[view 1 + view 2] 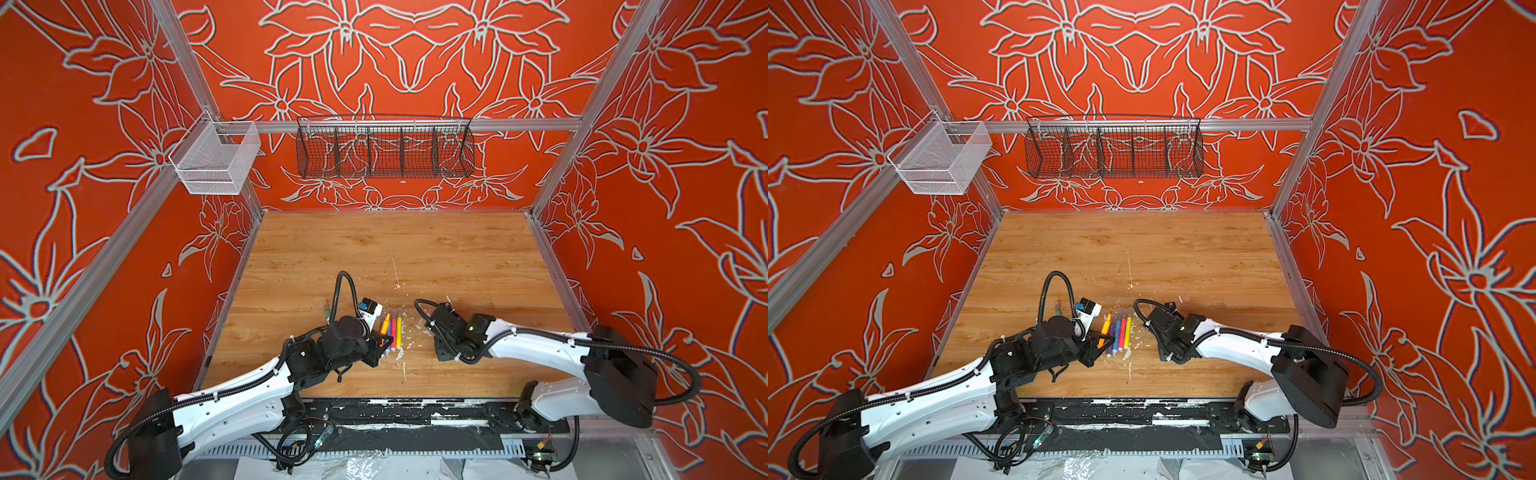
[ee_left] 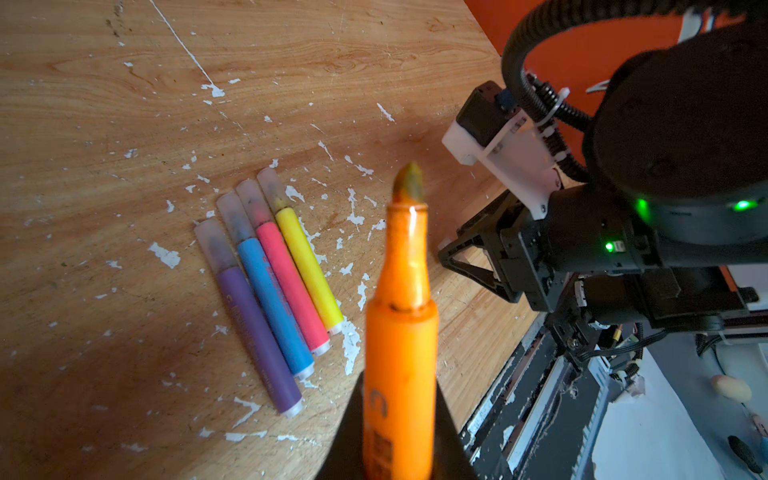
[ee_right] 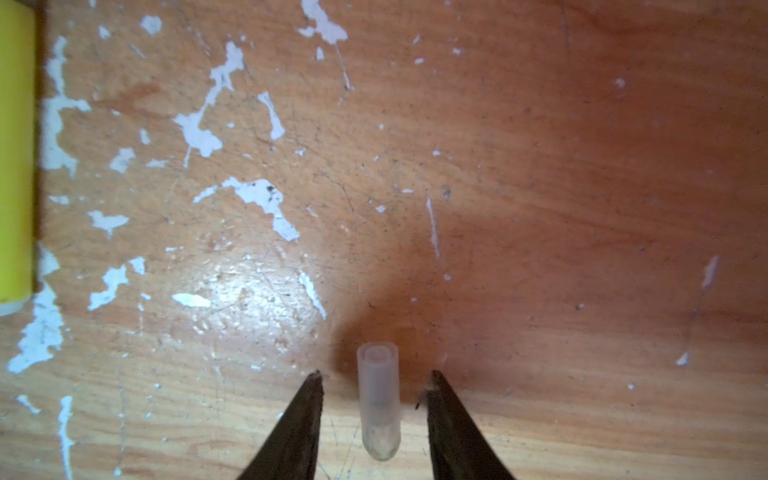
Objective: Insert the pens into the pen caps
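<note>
The left wrist view gives us what neither top view resolves: the left gripper [image 2: 399,440] is clamped on the barrel of a slim orange marker pen [image 2: 401,316], whose stained pointed tip is bare and raised above the table. Beside it, on the scratched wooden tabletop [image 2: 104,104], four more markers lie in a tight row, touching side to side. They are a purple pen [image 2: 257,328], a blue pen [image 2: 274,307], a pink pen [image 2: 291,286] and a yellow pen [image 2: 307,270], each wearing a frosted clear cap [image 2: 214,245].

Only the right wrist view shows the loose one: a small clear plastic tube cap [image 3: 379,399] lies on the wood between the fingers of the right gripper [image 3: 376,378]. Its jaws stand apart, with a gap on either side of the cap. In both top views the right arm's wrist hides that cap.

Both top views, and no wrist view, show a slim greenish pen [image 1: 327,311] just behind the left arm's black cable loop [image 1: 345,274], well apart from the row. We cannot tell whether it is capped. White paint-like flecks [image 3: 257,195] litter the wood around the loose cap
</note>
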`<act>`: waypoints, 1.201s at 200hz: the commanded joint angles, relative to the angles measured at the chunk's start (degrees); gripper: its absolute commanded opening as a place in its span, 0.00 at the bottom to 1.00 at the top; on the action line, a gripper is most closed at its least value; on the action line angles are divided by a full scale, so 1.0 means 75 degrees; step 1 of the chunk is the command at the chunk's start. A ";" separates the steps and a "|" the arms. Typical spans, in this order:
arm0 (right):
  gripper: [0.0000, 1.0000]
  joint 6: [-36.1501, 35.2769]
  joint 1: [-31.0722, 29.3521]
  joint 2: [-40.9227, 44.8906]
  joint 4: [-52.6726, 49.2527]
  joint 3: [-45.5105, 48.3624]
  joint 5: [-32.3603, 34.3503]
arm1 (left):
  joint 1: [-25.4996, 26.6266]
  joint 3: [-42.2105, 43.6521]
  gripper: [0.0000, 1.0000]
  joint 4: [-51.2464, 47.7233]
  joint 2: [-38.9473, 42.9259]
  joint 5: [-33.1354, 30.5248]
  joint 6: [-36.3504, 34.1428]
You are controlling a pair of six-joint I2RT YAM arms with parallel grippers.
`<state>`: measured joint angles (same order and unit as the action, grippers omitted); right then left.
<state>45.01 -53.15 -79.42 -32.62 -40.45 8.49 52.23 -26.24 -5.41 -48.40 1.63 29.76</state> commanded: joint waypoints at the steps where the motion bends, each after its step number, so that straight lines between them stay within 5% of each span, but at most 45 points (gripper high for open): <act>1: 0.42 -0.0077 0.0105 -0.0216 0.0221 0.0210 -0.0182 | 0.0062 0.0006 0.00 0.0042 0.0085 -0.0050 -0.0070; 118: 0.18 0.0205 0.0124 0.0134 0.0529 0.0529 -0.0511 | 0.0068 -0.0086 0.00 -0.0234 0.0303 -0.0322 -0.0041; 182: 0.14 0.0477 0.0126 0.2132 0.0506 0.0087 -0.0232 | 0.0079 -0.0305 0.00 -0.0364 0.0057 -0.0533 0.0273; 240: 0.07 0.0681 0.0120 0.3747 0.2109 -0.0237 -0.0158 | 0.0654 -0.0414 0.00 0.0144 -0.0270 -0.0593 0.0605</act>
<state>47.86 -52.31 -53.08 -23.81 -41.23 6.52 55.13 -27.66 -7.20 -49.71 -1.91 32.69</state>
